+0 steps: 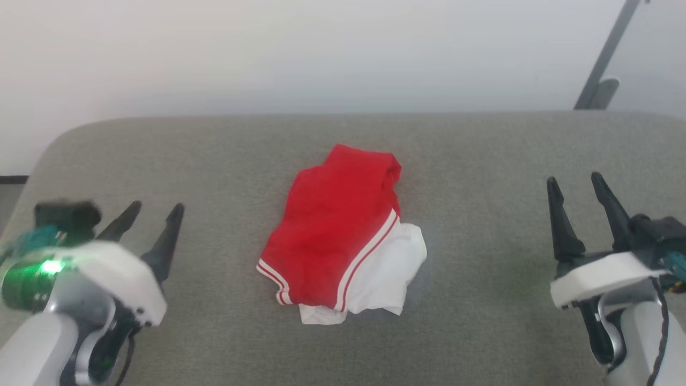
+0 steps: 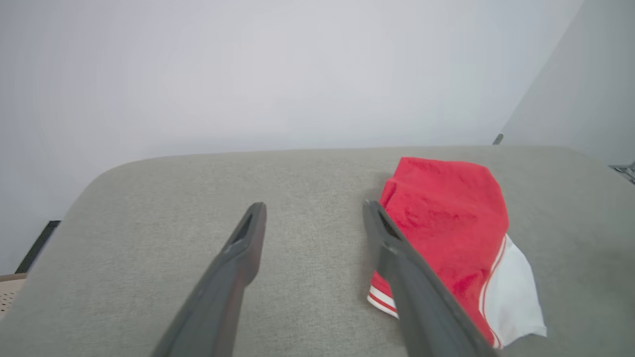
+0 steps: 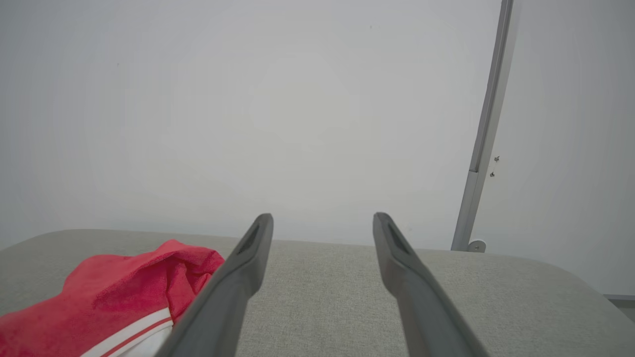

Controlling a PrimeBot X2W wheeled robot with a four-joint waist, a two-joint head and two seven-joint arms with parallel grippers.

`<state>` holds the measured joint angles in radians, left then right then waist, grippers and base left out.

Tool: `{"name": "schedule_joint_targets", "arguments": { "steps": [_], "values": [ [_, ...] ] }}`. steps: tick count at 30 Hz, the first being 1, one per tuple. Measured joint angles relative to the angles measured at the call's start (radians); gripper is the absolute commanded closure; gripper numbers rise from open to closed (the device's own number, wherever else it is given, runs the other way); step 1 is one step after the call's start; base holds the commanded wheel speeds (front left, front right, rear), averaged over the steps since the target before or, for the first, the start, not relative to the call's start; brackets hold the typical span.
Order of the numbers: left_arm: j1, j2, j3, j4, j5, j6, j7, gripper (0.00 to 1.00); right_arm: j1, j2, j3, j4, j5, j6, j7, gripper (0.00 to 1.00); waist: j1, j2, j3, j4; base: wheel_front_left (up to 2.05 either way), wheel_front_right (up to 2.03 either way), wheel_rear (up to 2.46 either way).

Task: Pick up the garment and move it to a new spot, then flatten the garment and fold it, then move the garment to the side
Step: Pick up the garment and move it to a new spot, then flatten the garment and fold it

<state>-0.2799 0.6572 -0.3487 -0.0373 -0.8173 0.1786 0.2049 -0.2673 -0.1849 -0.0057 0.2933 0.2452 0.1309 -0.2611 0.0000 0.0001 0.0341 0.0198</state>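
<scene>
Two sets of jaws: in the head view I see the left jaws at the lower left and the right jaws at the lower right, with the shirt (image 1: 337, 230) between them and well apart from both.
Left jaws: spread wide with nothing between them. They are blurred in my head view and sharp in the left wrist view, over bare cloth.
Right jaws: spread wide and empty, pointing toward the top of the frame.
Shirt: a rumpled bundle at the centre of the head view. It is red on top, with a white part at its lower right edged by red-and-white stripes. I cannot see any lettering.
Table (image 1: 482, 241): covered in grey fabric, with rounded far corners.
Background: a pale wall, with a grey post (image 1: 605, 59) at the upper right.
</scene>
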Motion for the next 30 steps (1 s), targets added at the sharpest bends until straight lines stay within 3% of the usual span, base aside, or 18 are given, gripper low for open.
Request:
{"name": "schedule_joint_targets", "arguments": {
  "steps": [14, 30],
  "values": [
    [0.292, 0.004, 0.161, 0.076, -0.016, -0.042, -0.382, 0.00, 0.124, 0.011, -0.050, -0.046, -0.021, 0.000, -0.002, 0.00, 0.0000, 0.0000, -0.074, 0.070, 0.00, 0.00, 0.00],
    [0.400, -0.030, 0.235, 0.114, -0.021, -0.109, -0.461, 0.00, 0.180, 0.024, -0.065, -0.069, -0.035, 0.000, -0.002, 0.00, 0.0000, 0.0000, -0.077, 0.087, 0.00, 0.00, 0.00]
  ]
}}
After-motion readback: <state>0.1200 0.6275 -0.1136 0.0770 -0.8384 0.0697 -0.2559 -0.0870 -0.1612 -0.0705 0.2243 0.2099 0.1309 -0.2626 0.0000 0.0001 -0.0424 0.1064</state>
